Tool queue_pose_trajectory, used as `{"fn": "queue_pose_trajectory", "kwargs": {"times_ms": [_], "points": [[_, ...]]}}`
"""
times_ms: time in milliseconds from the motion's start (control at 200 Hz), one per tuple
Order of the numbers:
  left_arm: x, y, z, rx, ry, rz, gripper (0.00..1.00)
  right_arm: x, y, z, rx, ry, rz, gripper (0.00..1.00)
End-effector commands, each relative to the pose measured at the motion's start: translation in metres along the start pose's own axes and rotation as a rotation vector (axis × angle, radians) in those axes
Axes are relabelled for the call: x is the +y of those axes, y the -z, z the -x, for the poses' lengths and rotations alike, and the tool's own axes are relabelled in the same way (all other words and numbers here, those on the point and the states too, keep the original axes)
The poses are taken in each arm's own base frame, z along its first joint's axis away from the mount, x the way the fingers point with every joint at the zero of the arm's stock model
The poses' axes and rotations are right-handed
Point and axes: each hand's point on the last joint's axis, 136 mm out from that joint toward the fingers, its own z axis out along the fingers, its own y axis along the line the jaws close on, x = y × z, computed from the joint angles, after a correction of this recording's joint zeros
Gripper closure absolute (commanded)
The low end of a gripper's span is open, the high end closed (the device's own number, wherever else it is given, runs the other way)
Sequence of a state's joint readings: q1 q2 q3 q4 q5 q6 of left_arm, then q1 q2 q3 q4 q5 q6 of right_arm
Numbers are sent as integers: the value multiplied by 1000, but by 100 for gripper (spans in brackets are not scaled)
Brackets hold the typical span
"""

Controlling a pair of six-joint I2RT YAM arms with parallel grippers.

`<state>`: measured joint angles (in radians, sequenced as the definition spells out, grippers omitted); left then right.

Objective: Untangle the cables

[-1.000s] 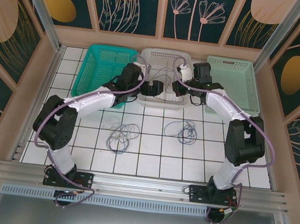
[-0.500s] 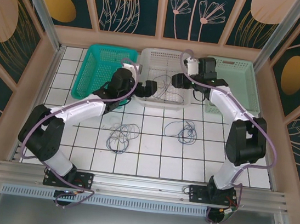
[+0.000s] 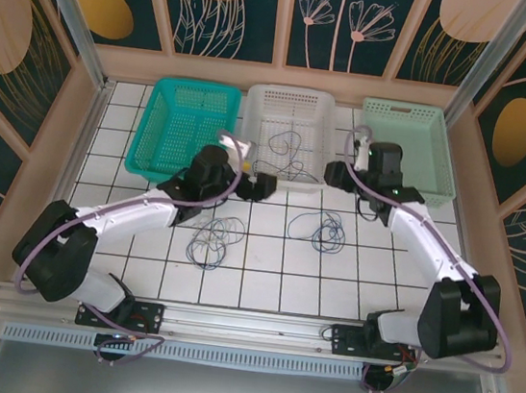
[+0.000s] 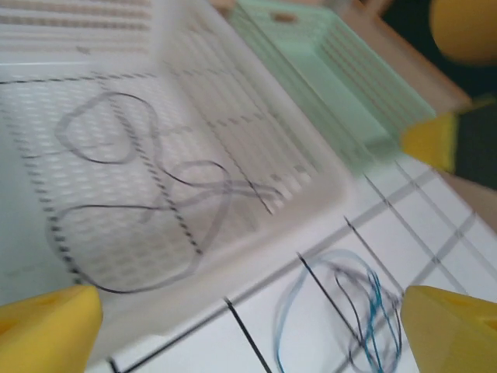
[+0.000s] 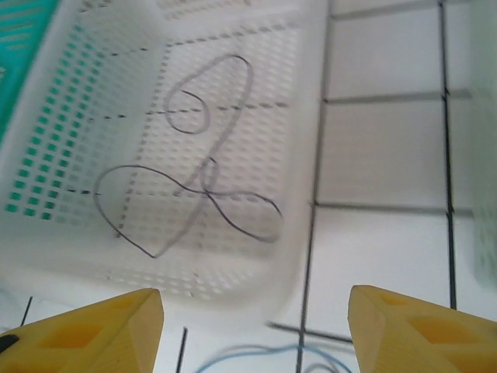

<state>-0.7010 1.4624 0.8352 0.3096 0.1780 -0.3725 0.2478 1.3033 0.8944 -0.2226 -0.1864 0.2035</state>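
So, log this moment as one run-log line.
left jaws open | right jaws open | one cable in white basket | left cable bundle, right cable bundle on tiles

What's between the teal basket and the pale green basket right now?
The white basket, with a thin dark cable lying loose inside it; the top view shows it.

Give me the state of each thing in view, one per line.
left gripper: fingers open, holding nothing
right gripper: fingers open, holding nothing
white basket: upright, holds one cable
basket cable: lying in loose loops
left table cables: overlapping loops
right table cables: overlapping loops
teal basket: upright
green basket: upright
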Motion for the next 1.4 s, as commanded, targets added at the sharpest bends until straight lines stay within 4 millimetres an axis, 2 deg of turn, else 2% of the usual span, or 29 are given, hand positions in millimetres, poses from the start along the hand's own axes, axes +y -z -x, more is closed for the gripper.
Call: {"fn": "queue_pose_trajectory", "kwargs": {"times_ms": [0,150,250,285,330,355,435,721,941,1071,1191,1246,1396], "points": [[-36,-15,-45,147,-182,-137,5,-24,7,-18,-31,-157,-21,36],[-58,-32,-97,290,-241,-215,17,-34,13,-31,-63,-202,-31,36],[-67,-44,-117,345,-324,-190,18,-39,18,-31,-94,-214,-51,35],[-72,-47,-118,351,-349,-187,18,-41,19,-30,-104,-223,-53,35],[-69,-55,-139,408,-369,-180,18,-42,20,-30,-114,-234,-54,35],[-76,-61,-134,399,-382,-190,19,-44,21,-30,-118,-241,-54,35],[-78,-71,-142,421,-398,-192,19,-46,22,-31,-124,-257,-47,35],[-57,-94,-164,496,-476,-106,20,-49,21,-38,-117,-276,-32,35],[-46,-112,-171,512,-472,-47,32,-43,21,-38,-133,-284,8,34],[-46,-117,-169,499,-472,-44,50,-44,19,-42,-122,-289,9,34],[-48,-111,-160,473,-474,-38,75,-47,18,-46,-114,-289,-5,34],[-50,-106,-153,453,-473,-38,82,-48,17,-49,-107,-290,-3,34],[-57,-89,-130,388,-470,-28,87,-38,13,-56,-95,-285,59,33]]}}
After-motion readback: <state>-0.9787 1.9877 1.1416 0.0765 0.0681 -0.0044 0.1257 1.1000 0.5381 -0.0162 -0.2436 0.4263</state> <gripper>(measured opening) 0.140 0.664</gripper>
